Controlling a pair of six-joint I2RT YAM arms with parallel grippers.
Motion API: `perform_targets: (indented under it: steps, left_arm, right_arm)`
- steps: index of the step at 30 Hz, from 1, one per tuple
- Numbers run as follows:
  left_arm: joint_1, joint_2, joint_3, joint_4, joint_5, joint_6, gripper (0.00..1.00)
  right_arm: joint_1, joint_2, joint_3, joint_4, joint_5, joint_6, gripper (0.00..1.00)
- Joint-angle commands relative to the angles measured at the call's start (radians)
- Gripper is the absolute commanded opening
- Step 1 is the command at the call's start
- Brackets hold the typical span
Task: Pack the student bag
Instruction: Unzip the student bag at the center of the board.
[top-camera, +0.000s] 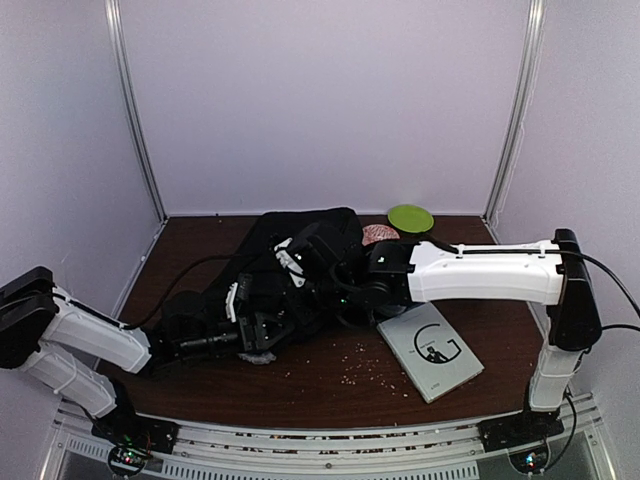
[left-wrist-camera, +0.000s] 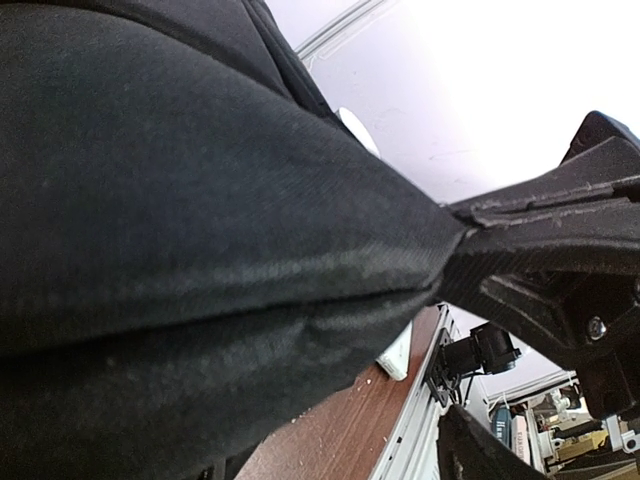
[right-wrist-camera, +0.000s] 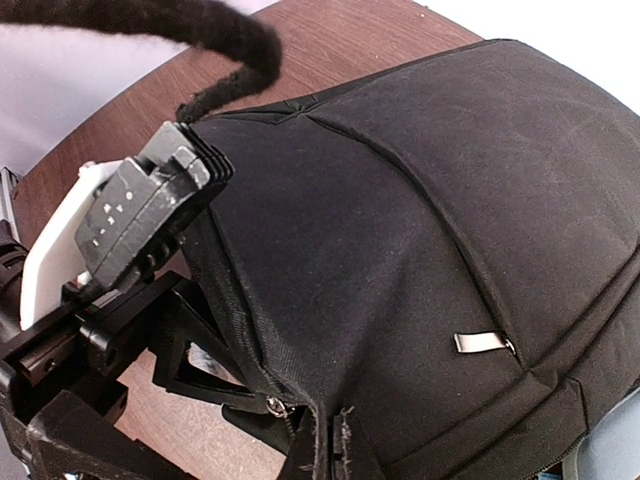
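Top external: right arm (top-camera: 480, 272) toward bag (top-camera: 300, 228)

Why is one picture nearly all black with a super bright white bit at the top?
Left wrist view: the student bag is right by the lens, so dark fabric fills it, and the wall behind glares white. Right wrist view: sharper, weave visible, but a fuzzy black strap up close is blurry. Top view: even light, bag shows little detail.
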Motion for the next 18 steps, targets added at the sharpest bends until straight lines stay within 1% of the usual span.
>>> perform_targets:
  steps: [1, 6, 10, 16, 18]
  left_arm:
    - [0.013, 0.024, 0.003, 0.149, 0.025, -0.005, 0.71]
    - [0.024, 0.038, 0.006, 0.175, 0.042, -0.005, 0.63]
    - [0.031, 0.05, 0.0, 0.194, 0.046, -0.011, 0.54]
    - [0.04, 0.07, -0.002, 0.217, 0.049, -0.017, 0.49]
    - [0.043, 0.079, -0.002, 0.228, 0.05, -0.022, 0.45]
  right_arm:
    - [0.01, -0.063, -0.002, 0.078, -0.068, 0.028, 0.0]
    - [0.01, -0.058, -0.002, 0.079, -0.07, 0.028, 0.0]
    - [0.007, -0.057, -0.003, 0.082, -0.074, 0.029, 0.0]
    - [0.006, -0.057, -0.003, 0.083, -0.077, 0.029, 0.0]
    - [0.006, -0.057, -0.004, 0.084, -0.081, 0.028, 0.0]
